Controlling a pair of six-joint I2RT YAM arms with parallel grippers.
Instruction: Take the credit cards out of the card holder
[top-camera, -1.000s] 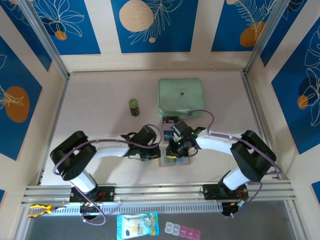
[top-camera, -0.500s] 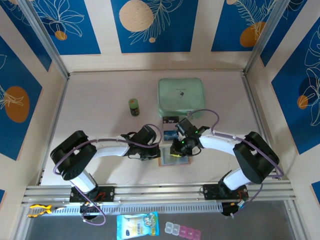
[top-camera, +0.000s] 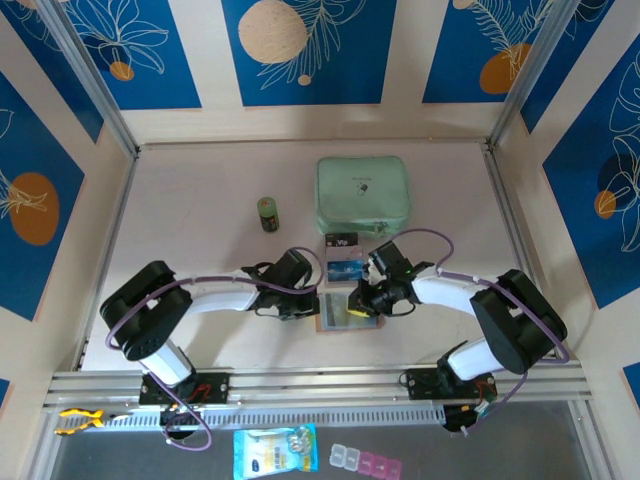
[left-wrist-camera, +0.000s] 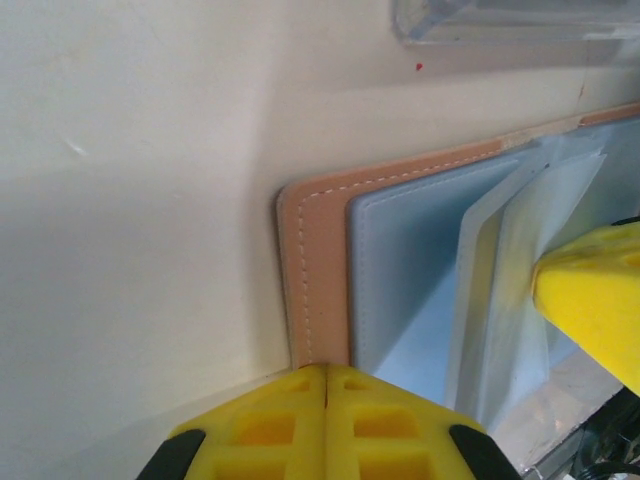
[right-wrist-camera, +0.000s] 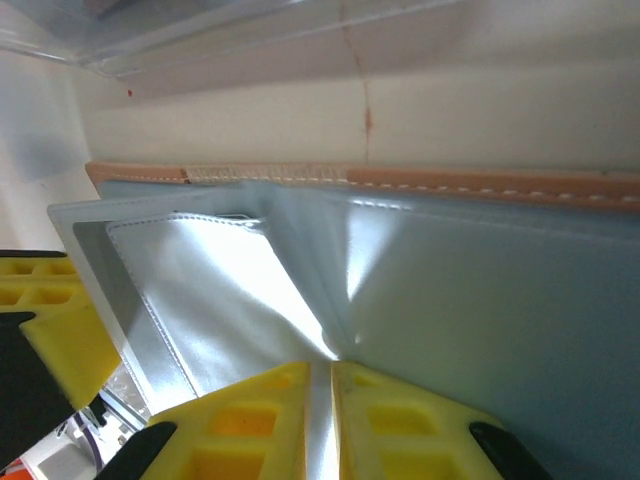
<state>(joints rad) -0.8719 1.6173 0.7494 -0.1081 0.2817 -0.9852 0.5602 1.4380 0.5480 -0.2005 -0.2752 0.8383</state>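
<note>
Seen from above, the flat tan card holder lies open between left gripper and right gripper, with 2 credit cards just beyond it on the far side. Left wrist: jaws together on the stitched leather edge. Right wrist: jaws pinch a glossy clear pocket leaf.

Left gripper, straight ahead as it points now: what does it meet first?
The card holder: the left gripper, fingers shut, sits at its tan stitched edge, apparently touching it, though depth is hard to judge.

From above, the two arms cover both ends of the card holder, and the finer print on the credit cards is too small to read. Both wrist views crop the holder at their edges.
</note>
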